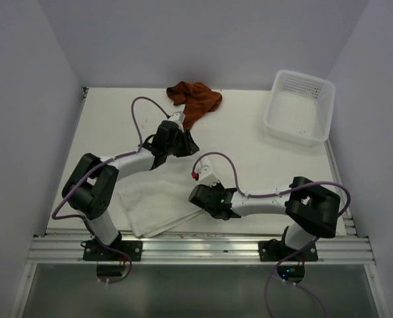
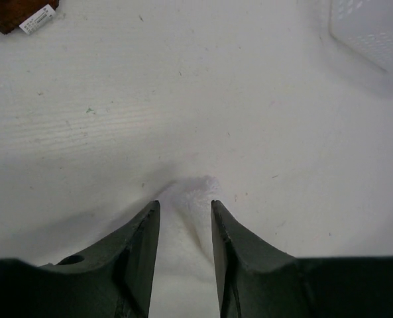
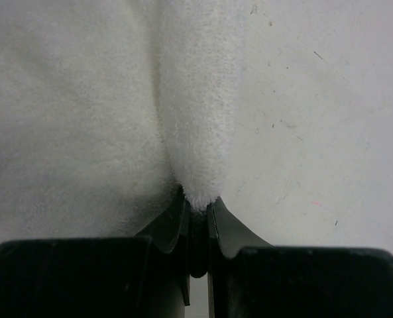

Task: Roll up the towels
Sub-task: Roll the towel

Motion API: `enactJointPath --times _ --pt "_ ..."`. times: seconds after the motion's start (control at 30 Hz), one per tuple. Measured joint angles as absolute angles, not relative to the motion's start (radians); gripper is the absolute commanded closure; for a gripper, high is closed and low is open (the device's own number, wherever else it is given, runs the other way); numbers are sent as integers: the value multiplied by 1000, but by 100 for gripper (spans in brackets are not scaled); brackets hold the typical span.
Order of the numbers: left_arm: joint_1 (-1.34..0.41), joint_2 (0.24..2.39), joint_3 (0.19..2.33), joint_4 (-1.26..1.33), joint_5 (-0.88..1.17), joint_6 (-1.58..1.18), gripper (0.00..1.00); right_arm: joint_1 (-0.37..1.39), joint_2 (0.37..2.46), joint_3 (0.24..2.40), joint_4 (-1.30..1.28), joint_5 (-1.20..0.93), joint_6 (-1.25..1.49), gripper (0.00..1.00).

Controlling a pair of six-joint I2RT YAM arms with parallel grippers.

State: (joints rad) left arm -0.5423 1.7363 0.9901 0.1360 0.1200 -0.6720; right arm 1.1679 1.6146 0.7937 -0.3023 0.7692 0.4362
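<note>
right gripper (image 3: 196, 204) pinches the edge of the white towel (image 3: 77, 106); left gripper (image 2: 184, 207) is parted above a corner. best to hold that edge taut and roll evenly.

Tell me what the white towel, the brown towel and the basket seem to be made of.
White towel: soft terry-like cloth, matte; the right wrist view shows fuzzy nap and a plump fold. Rust-brown towel: cloth too, likely similar; it lies crumpled in soft folds, weave too small to tell. Basket: probably rigid plastic, smooth white; thin walls with regular perforations.
</note>
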Motion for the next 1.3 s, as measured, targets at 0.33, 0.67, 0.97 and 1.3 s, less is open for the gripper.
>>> enactJointPath --times 0.33,0.67,0.97,1.3 --pt "-540 1668 991 161 244 -719 57 1237 1707 871 -399 874 431 100" --pt "-595 1730 997 210 315 -750 57 1331 1836 967 -509 993 426 100" --pt "-637 1784 961 275 342 -786 58 1359 1903 1006 -561 1047 422 100" --pt "-636 1784 833 369 337 -810 59 1390 1951 1033 -595 1083 395 88"
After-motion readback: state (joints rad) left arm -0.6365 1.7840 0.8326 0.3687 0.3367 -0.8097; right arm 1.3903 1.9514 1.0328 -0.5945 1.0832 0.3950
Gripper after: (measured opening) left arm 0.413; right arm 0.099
